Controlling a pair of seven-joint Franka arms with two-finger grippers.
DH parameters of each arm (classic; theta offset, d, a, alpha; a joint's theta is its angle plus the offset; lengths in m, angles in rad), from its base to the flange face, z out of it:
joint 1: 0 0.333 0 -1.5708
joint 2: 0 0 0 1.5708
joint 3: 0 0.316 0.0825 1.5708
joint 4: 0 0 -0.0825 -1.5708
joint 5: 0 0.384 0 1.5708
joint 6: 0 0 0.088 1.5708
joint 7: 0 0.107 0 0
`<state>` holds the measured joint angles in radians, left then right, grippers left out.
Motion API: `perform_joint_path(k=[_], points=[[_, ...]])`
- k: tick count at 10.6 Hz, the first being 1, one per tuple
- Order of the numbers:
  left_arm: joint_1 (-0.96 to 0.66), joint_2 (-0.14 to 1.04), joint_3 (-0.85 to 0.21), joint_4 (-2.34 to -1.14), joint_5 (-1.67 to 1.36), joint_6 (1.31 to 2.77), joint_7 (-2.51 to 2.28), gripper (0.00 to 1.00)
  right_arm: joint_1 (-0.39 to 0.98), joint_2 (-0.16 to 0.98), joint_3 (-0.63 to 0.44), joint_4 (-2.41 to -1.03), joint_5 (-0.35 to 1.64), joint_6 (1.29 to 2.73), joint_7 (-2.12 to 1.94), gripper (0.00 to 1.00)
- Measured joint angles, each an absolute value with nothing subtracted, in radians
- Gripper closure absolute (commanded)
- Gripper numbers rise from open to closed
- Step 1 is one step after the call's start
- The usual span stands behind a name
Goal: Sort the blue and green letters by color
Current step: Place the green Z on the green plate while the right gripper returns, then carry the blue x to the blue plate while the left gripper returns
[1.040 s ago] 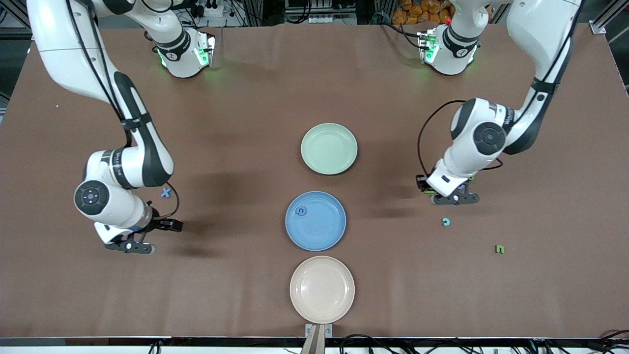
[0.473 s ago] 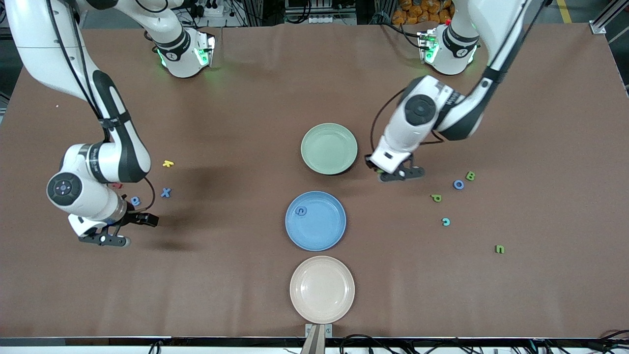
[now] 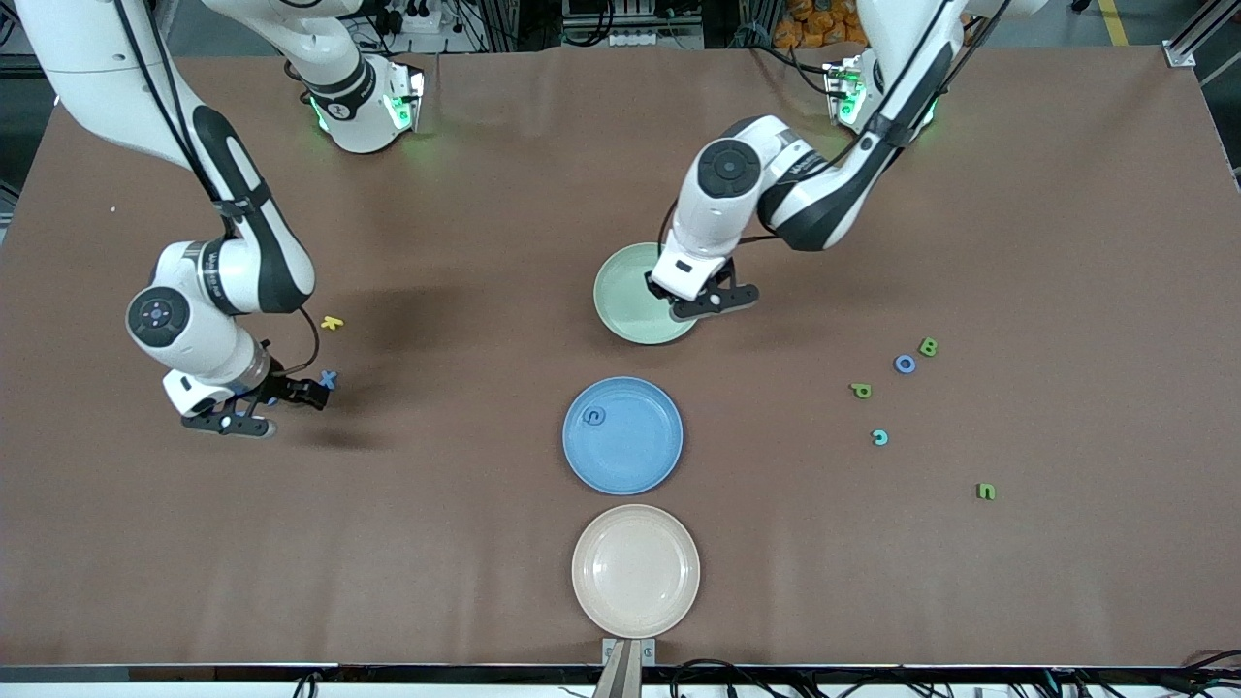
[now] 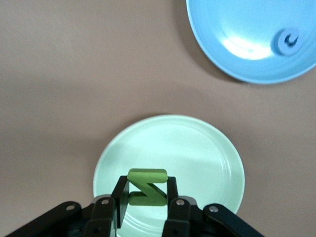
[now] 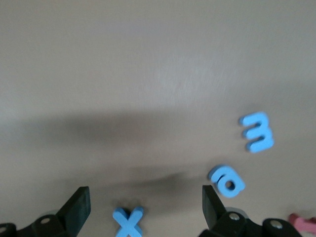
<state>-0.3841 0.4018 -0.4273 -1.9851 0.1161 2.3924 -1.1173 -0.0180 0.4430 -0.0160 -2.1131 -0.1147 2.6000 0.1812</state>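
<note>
Two ways to go wrong here. With the left gripper (image 4: 146, 191) pinched narrow on a green Z (image 4: 146, 187), held flat over the green plate (image 4: 197, 148): could release too near the rim and see the foam bounce or roll off onto the table (light, springy stuff, by the look of it). Could also stick to a pad and come away with the fingers.

With the right gripper (image 5: 143, 210) spread wide and empty, low over the table above a blue x (image 5: 128, 222): could close skewed and flick the x aside, or nudge the blue a (image 5: 227, 180) just beside it. Might also catch the red piece (image 5: 301, 219) near that a, which belongs to neither color.

Left to sort at the left arm's end of the table: green B (image 3: 928, 346), blue o (image 3: 905, 364), green p (image 3: 860, 391), a teal c (image 3: 879, 437) (hard to call blue or green) and green n (image 3: 986, 491). Already in the blue plate (image 3: 640, 460): one blue letter (image 3: 594, 416).

Hard to make out: cannot see the Z in the front view, hidden under the left wrist. Cannot see the a or the blue m (image 5: 256, 132) there either, covered by the right arm.
</note>
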Motion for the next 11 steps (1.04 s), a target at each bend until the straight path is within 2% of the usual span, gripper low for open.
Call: perform_joint_path(k=[2,3,4,5,6,7,8,9,11], points=[[-0.424,0.438,-0.426,-1.971,0.13,2.392,-1.185,1.0,-0.018,0.442,-0.015,-2.177,-0.115,2.645,0.184,0.0],[-0.445,0.453,-0.425,-1.962,0.132,2.392,-1.229,0.61,-0.018,0.442,-0.014,-2.202,-0.115,2.676,0.184,0.06],[-0.466,0.464,-0.425,-1.952,0.133,2.392,-1.272,0.01,-0.018,0.443,-0.013,-2.222,-0.115,2.7,0.185,0.25],[-0.478,0.47,-0.424,-1.945,0.133,2.392,-1.294,0.0,-0.018,0.442,-0.012,-2.229,-0.114,2.706,0.185,0.5],[-0.481,0.473,-0.423,-1.941,0.135,2.392,-1.3,0.0,-0.018,0.442,-0.012,-2.231,-0.114,2.706,0.185,0.61],[-0.48,0.474,-0.418,-1.938,0.138,2.392,-1.3,0.0,-0.019,0.442,-0.01,-2.232,-0.114,2.706,0.185,0.61],[-0.476,0.474,-0.413,-1.934,0.141,2.383,-1.3,0.0,-0.019,0.442,-0.007,-2.234,-0.114,2.706,0.185,0.66],[-0.471,0.472,-0.408,-1.923,0.161,2.352,-1.3,0.0,-0.018,0.442,-0.004,-2.235,-0.114,2.707,0.185,0.8],[-0.46,0.449,-0.395,-1.874,0.256,2.227,-1.292,0.0,-0.018,0.438,0.013,-2.235,-0.111,2.71,0.189,0.88]])
